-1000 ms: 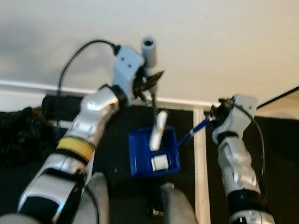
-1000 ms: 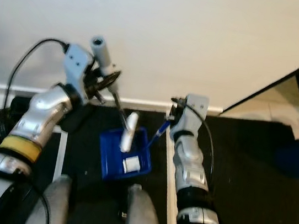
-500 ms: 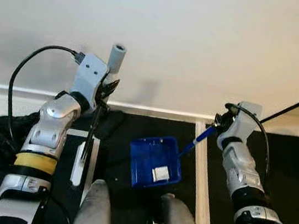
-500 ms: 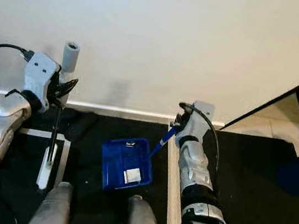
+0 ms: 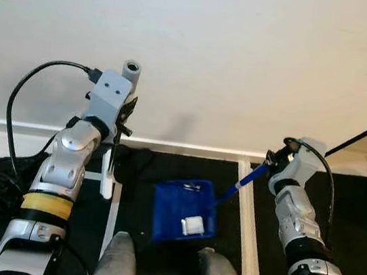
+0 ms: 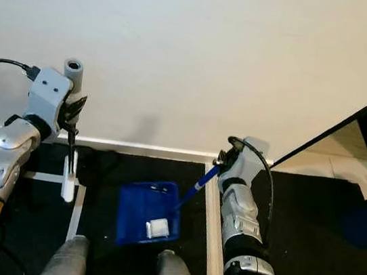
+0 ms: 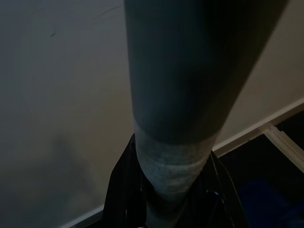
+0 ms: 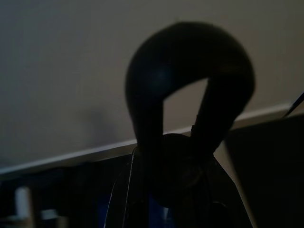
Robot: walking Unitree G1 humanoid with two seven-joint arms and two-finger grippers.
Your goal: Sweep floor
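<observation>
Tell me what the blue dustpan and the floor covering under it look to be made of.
Blue dustpan: probably moulded plastic, given its uniform saturated colour and thin rigid walls. Floor covering: likely a black mat or carpet; it looks matte, without glare, though its texture is too fine to confirm.

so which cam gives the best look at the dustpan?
Either eye view: the whole blue dustpan lies open on the dark floor, a white scrap inside, its handle running up to the right claw. The left wrist view catches only a dim blue corner; the right wrist view shows a blue sliver behind the handle loop.
</observation>
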